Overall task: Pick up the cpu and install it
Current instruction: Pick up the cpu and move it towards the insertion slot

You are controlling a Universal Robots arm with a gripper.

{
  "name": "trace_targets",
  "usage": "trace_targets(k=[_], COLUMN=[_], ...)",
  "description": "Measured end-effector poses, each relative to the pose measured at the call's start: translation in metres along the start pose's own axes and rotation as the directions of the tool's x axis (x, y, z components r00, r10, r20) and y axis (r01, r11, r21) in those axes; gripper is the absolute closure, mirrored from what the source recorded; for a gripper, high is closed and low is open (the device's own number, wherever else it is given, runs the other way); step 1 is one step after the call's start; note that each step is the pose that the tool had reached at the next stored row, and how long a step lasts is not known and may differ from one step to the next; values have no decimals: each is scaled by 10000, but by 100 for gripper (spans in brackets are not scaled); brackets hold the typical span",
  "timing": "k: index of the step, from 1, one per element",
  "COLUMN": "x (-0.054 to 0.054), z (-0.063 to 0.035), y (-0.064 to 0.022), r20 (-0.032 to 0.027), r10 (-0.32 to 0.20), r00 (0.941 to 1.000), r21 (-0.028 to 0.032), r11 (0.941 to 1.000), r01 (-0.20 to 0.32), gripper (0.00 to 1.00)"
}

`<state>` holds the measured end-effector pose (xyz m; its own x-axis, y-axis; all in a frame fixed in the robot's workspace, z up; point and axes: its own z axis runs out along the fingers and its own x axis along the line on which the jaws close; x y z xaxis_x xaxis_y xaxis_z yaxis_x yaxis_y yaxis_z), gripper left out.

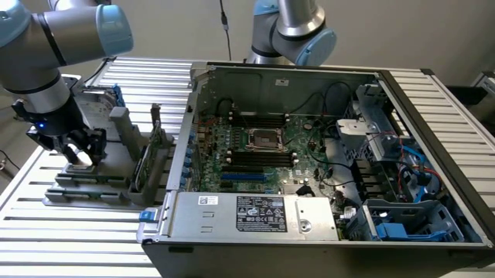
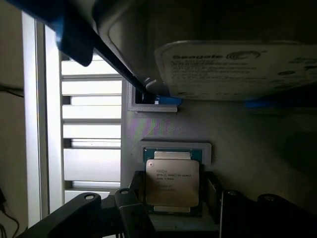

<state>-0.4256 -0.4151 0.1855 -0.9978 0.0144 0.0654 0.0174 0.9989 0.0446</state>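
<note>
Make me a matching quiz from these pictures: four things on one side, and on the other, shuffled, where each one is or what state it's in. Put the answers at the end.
Things:
1. cpu
2. hard drive
3. cpu socket
4. gripper

Descriptions:
A. on the motherboard inside the open computer case
B. open, low over the grey fixture at the exterior view's left
C. white Seagate label, blue bracket
D. silver lid up, lying in a pale holder

Pairs: 1-D, 2-C, 3-A, 4-B.
</note>
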Motion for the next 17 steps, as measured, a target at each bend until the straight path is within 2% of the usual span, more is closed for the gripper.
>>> trace_targets(k=[2, 17], x=[1, 3], z=[0, 1], y=[0, 0], r20=[-2, 0], r10=[1, -1], r00=[10000, 10000], r21=[1, -24], r11=[10000, 10000], r01=[-1, 1], gripper=[46, 46])
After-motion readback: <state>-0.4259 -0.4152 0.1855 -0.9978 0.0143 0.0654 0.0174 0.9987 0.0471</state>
